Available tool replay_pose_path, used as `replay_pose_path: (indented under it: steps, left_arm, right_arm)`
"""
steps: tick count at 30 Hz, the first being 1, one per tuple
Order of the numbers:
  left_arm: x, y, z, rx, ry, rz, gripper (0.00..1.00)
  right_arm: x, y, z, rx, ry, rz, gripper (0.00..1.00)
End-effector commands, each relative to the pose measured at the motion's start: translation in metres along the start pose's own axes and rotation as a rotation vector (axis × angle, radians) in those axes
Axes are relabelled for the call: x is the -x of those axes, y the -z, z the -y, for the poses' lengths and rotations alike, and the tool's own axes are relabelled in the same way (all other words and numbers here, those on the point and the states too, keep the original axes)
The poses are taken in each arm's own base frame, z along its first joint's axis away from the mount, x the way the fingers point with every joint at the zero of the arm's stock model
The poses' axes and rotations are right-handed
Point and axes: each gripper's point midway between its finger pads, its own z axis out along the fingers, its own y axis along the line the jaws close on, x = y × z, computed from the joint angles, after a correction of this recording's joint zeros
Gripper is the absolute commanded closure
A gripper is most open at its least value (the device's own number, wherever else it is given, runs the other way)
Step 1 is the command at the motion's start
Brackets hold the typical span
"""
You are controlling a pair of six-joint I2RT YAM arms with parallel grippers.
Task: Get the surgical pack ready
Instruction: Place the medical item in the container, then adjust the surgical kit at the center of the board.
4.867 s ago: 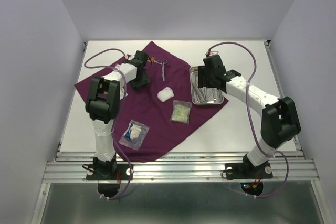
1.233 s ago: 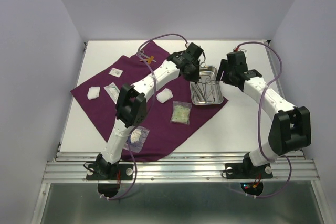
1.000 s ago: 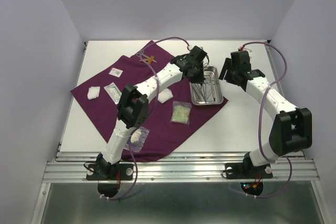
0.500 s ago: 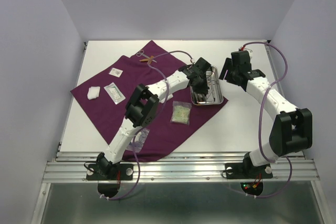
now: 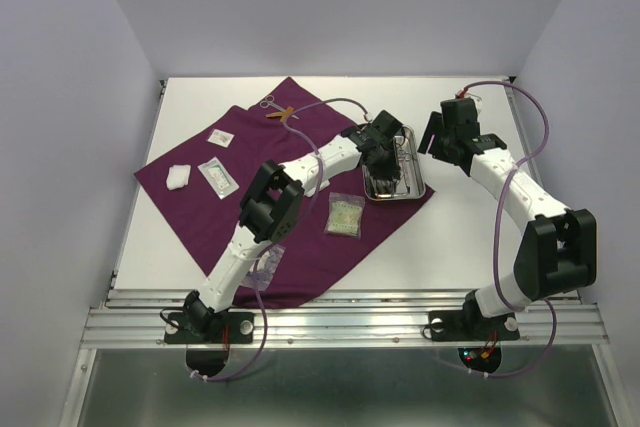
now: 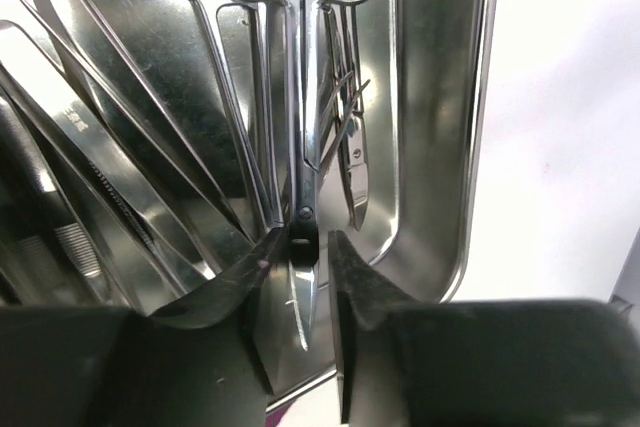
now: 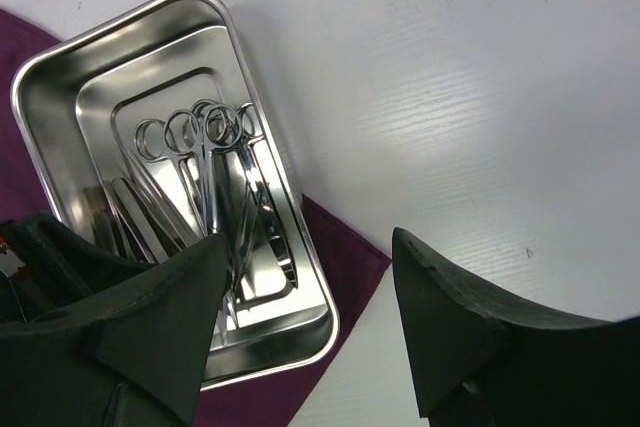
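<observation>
- left gripper (image 6: 302, 247): jaws a narrow gap apart, straddling the scissors (image 6: 300, 97) at the pivot, not visibly pinching.
- right gripper (image 7: 300, 247): wide open and empty, at 2 o'clock of the tray (image 6: 440, 147).
- Tray is on the cloth's (image 5: 310, 252) 3 o'clock corner, with the instruments inside.
- Still to do, I'd guess — gauze (image 5: 178, 176) at 9 o'clock and packets (image 5: 345, 215) are loose, and the cloth is unfolded.

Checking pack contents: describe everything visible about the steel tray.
The tray is shiny rectangular steel with rounded corners and a stepped floor, resting partly on a corner of the cloth, partly on the table. Inside lie ring-handled scissors and slim tweezers. The left end effector reaches in, fingers straddling one scissors' pivot.
</observation>
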Motion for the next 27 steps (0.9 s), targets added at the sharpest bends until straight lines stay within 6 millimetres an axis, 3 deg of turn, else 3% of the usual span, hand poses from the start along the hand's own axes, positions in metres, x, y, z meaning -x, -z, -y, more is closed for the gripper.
replay_pose_path:
  steps: [1, 6, 12, 17, 19, 27]
  left_arm:
    - [0.009, 0.018, 0.024, -0.064, -0.018, 0.037, 0.62]
    - [0.023, 0.039, 0.035, -0.080, -0.052, 0.092, 0.57]
    - [0.057, 0.082, 0.043, -0.065, -0.084, 0.212, 0.57]
    - [0.104, 0.105, 0.009, 0.017, -0.082, 0.321, 0.57]
    - [0.132, 0.110, -0.019, 0.065, -0.068, 0.357, 0.57]
    - [0.226, 0.125, -0.090, 0.127, -0.056, 0.469, 0.60]
  right_arm:
    - [0.011, 0.008, 0.005, -0.010, -0.017, 0.045, 0.28]
    - [0.010, 0.008, 0.005, -0.011, -0.018, 0.044, 0.28]
    - [0.013, 0.011, 0.003, -0.001, -0.023, 0.050, 0.28]
    - [0.020, 0.013, -0.005, 0.031, -0.029, 0.056, 0.28]
    - [0.020, 0.015, -0.007, 0.043, -0.032, 0.056, 0.28]
    - [0.017, 0.015, -0.010, 0.061, -0.023, 0.041, 0.28]
